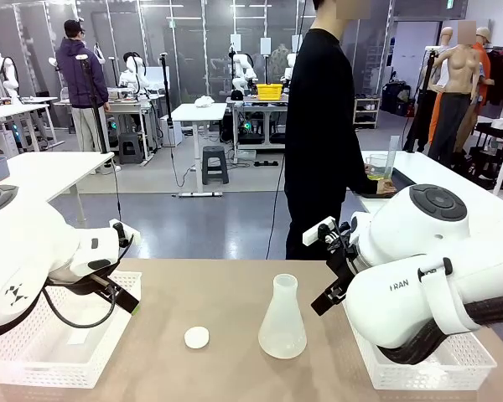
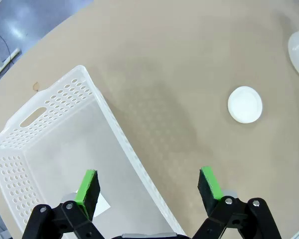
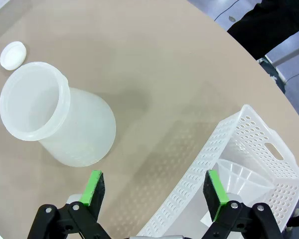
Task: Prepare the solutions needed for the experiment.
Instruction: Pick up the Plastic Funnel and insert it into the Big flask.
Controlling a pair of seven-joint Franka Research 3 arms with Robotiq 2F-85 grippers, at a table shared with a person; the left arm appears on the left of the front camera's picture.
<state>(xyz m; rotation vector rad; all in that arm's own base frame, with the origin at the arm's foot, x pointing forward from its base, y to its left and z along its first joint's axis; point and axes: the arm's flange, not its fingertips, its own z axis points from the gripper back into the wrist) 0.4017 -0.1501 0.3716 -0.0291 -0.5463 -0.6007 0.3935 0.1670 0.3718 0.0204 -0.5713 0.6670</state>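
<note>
Setup: flask (image 1: pixel 282 318) stands uncapped, cap (image 1: pixel 196 337) left of it — left gripper (image 2: pixel 148 185) and right gripper (image 3: pixel 154 186) flank it, fingers spread, empty (filling seems next).

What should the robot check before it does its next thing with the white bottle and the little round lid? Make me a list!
1. Flask standing upright on the table: ok.
2. Cap off, lying apart from the flask: ok.
3. Left gripper open and holding nothing: ok.
4. Right gripper open and holding nothing: ok.
5. Funnel lying in the basket: ok.
6. Liquid inside the flask: cannot tell, the frosted wall hides it.
</note>
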